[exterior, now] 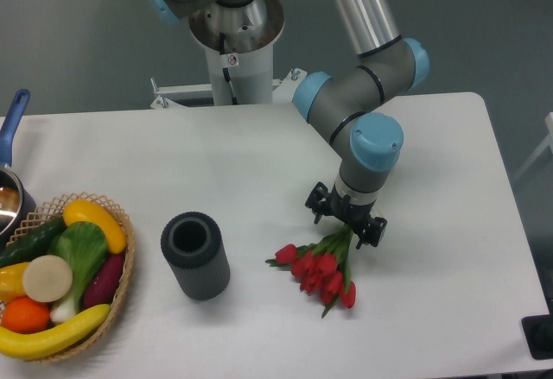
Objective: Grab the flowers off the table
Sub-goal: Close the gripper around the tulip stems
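With the black two-finger gripper [346,221] spread open astride the green stems of the red tulip bunch [321,266] lying on the white tabletop [259,163]: pre-grasp, probably. Next: lower, pinch, lift.

Behind my white mounting pedestal [233,60] I see plain grey-blue floor [78,34], evenly and softly lit.

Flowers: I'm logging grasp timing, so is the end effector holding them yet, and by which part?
Not yet. The end effector straddles the stem end of the flowers, which lie on the table; the fingers are still open.
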{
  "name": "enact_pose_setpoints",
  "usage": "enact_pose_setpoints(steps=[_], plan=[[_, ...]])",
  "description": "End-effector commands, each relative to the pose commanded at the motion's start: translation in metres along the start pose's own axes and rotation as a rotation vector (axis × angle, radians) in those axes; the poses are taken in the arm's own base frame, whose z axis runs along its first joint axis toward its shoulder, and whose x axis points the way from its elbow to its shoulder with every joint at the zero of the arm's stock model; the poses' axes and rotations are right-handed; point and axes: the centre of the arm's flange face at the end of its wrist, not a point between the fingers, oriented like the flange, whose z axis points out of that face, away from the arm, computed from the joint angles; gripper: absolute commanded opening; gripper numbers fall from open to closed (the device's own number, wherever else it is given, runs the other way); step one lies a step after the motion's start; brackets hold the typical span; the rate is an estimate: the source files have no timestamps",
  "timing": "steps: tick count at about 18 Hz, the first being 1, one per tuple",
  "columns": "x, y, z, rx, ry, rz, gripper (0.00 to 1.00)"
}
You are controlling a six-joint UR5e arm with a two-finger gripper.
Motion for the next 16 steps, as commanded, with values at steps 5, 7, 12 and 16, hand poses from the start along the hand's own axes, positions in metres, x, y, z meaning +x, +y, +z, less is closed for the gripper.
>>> enact_pose_setpoints(steps=[5,7,12,16], plan=[[0.000,-0.001,0.000,-0.001,0.000,-0.003,0.65],[0.000,-0.001,-0.001,0.001,-0.001,-0.003,0.58],[-0.001,-0.002,-0.005,0.003,-0.007,-0.005,0.33],[-0.003,-0.004,-0.013,0.009,-0.019,-0.003,0.32]])
